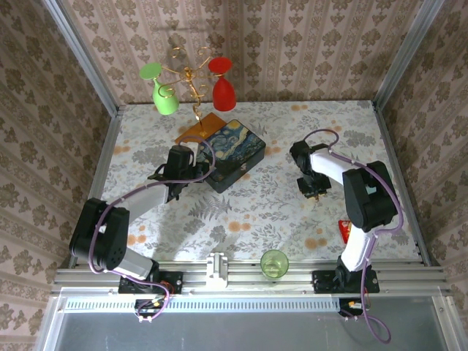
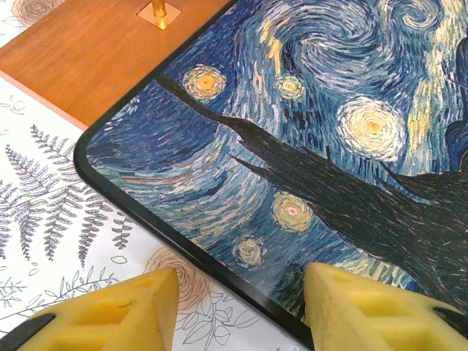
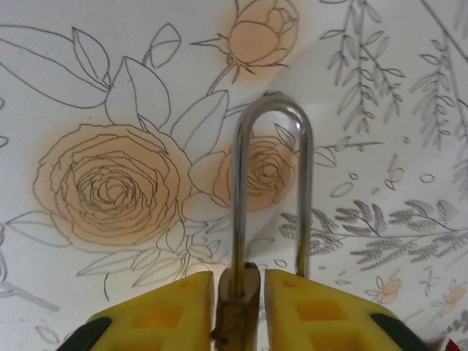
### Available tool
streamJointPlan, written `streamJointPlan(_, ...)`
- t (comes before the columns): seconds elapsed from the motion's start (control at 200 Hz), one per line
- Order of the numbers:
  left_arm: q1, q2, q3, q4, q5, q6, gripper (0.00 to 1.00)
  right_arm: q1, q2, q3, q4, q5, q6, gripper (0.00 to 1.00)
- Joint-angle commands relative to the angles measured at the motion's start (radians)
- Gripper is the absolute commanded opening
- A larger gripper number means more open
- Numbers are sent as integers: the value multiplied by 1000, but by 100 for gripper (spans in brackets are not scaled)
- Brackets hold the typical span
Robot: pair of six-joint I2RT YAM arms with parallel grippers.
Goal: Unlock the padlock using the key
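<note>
Right wrist view gives us the padlock [image 3: 238, 303] between the yellow fingers of the right gripper [image 3: 239, 292], its shackle pointing away over the flowered table [image 3: 110, 88]. The fingers sit close on either side of its brass body, and we cannot tell whether they clamp it. From above, we see the right arm folded leftward, wrist bent down. The left arm stretches far and rightward. The left gripper [image 2: 241, 292] has its jaws apart, straddling the starry box [image 2: 307, 146] at its edge.
</note>
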Motion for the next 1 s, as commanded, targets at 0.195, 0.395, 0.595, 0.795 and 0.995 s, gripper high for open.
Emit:
streamJointPlan(0.195,-8,-15,-23,-81,23,-7,49,-1,-12,-12,34,-98,-14,32)
streamJointPlan(0.395,-8,-32,-23,-98,16,-2,49,-1,-95,-6,24,-87,-7,39)
streamJointPlan(0.595,-9,-42,-22,-111,16,-1,50,-8,-157,-13,16,-64,-7,39)
streamJointPlan(0.795,-9,-49,-25,-112,25,-8,50,-17,-179,-55,62,-73,5,38)
streamJointPlan(0.995,-8,-75,-12,-139,25,-14,51,-31,-198,-79,119,-90,16,38)
